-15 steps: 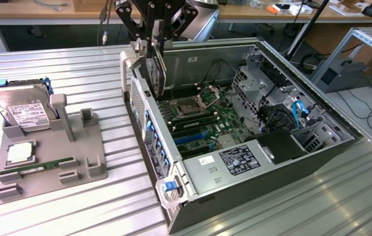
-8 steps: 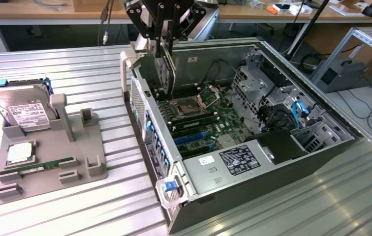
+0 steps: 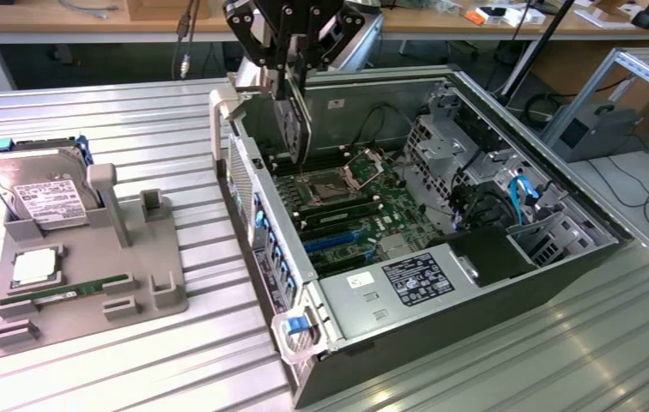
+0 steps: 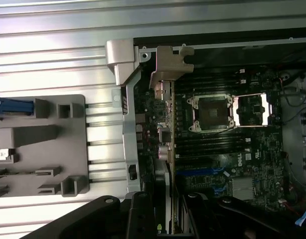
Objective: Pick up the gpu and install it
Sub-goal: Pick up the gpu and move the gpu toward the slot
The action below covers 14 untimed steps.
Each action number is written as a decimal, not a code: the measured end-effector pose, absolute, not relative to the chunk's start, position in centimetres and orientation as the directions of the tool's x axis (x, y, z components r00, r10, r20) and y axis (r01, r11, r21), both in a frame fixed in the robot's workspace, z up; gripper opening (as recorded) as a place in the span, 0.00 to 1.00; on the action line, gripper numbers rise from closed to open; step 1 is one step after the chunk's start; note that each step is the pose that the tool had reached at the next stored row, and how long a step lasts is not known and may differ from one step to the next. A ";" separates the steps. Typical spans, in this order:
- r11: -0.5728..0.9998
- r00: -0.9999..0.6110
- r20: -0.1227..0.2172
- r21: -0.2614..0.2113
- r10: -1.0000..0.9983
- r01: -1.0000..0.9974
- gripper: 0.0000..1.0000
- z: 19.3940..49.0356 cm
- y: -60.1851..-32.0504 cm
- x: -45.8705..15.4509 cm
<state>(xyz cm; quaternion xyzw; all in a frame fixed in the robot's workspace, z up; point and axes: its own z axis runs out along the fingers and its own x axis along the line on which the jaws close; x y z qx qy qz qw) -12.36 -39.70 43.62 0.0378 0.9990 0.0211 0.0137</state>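
Gripper (image 3: pixel 294 53) part-closed, clamped on gpu (image 3: pixel 298 116); card hangs edge-down, upper centre of exterior frame, above open case (image 3: pixel 485 335). Keep card vertical, bracket toward case wall, line connector over blue slot (image 3: pixel 330 242), lower straight and slow

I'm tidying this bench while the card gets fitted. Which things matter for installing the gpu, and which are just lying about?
In the job: gpu, held edge-down in the tool; open computer case; its motherboard.
Lying about: hard drive, RAM stick, silver square chip, all on the grey holder.
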 end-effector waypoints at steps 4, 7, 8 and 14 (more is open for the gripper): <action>0.996 -0.997 -0.026 0.043 0.076 0.075 0.27 43.6 -39.7 -11.7; 0.996 -0.997 -0.026 0.043 0.076 0.075 0.27 43.6 -39.7 -11.4; 0.996 -0.997 -0.026 0.043 0.076 0.075 0.27 43.6 -39.7 -11.3; 0.996 -0.997 -0.026 0.043 0.076 0.075 0.27 43.6 -39.7 -10.6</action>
